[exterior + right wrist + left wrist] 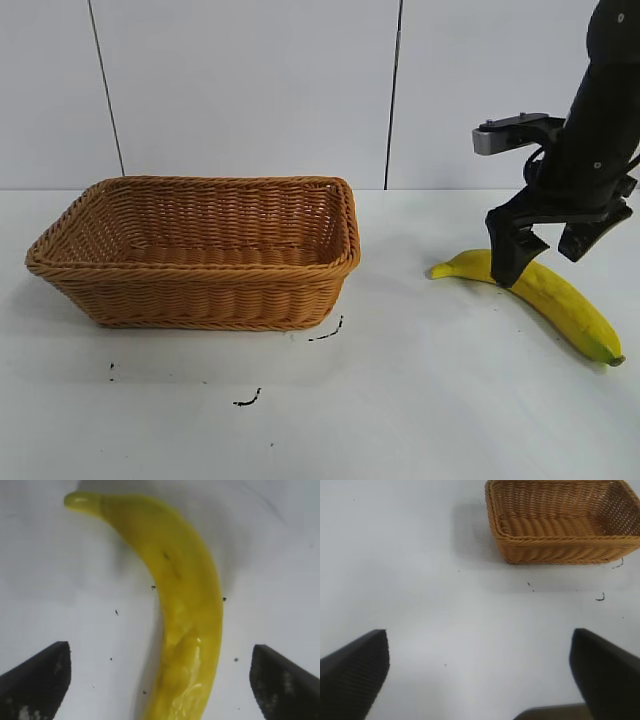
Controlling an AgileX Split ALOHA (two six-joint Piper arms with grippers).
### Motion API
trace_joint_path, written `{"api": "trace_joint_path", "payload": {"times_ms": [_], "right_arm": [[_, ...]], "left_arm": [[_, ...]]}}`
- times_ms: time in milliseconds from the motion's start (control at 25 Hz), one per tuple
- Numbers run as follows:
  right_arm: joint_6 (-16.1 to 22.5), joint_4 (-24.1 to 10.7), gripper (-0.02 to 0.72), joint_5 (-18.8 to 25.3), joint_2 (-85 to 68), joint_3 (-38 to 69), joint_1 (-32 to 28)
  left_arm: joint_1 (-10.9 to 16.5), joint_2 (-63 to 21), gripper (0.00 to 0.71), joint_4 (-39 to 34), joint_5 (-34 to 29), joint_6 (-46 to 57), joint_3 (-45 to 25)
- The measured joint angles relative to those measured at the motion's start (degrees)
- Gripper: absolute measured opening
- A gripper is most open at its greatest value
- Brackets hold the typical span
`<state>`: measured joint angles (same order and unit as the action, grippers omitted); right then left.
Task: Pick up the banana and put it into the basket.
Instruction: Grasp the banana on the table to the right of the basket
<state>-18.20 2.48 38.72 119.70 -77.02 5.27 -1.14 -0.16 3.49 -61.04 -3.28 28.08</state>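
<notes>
Two black scuff marks (pixel 248 399) sit nearest on the white table (pixel 420 400), toward the left, with a third (pixel 327 333) just off the basket's near right corner. Banana (pixel 560 298) lies flat at right, well apart from the basket — stem end pointing left, dark tip toward the near right. Right gripper (pixel 543 257) is down over its stem half, pointing steeply downward, fingers spread wide either side of the fruit, not clamped on it. Basket (pixel 200 290) stands upright at left, nothing inside. Left gripper (pixel 479 680) hangs over bare table beyond the basket's left end — fingers wide apart, holding nothing.
</notes>
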Motion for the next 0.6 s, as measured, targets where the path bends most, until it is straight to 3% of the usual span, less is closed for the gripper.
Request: {"api": "trace_joint_path", "payload": {"times_ms": [360, 520, 600], "right_arm": [[2.0, -0.1, 0.689, -0.9, 2.4, 0.0, -0.6], [2.1, -0.1, 0.575, -1.2, 2.4, 0.0, -0.6], [2.1, -0.1, 0.471, -1.4, 2.4, 0.0, -0.6]], "left_arm": [[0.0, 0.0, 0.695, 0.0, 0.0, 0.0, 0.0], [0.0, 0.0, 0.695, 0.0, 0.0, 0.0, 0.0], [0.0, 0.0, 0.695, 0.0, 0.0, 0.0, 0.0]]}}
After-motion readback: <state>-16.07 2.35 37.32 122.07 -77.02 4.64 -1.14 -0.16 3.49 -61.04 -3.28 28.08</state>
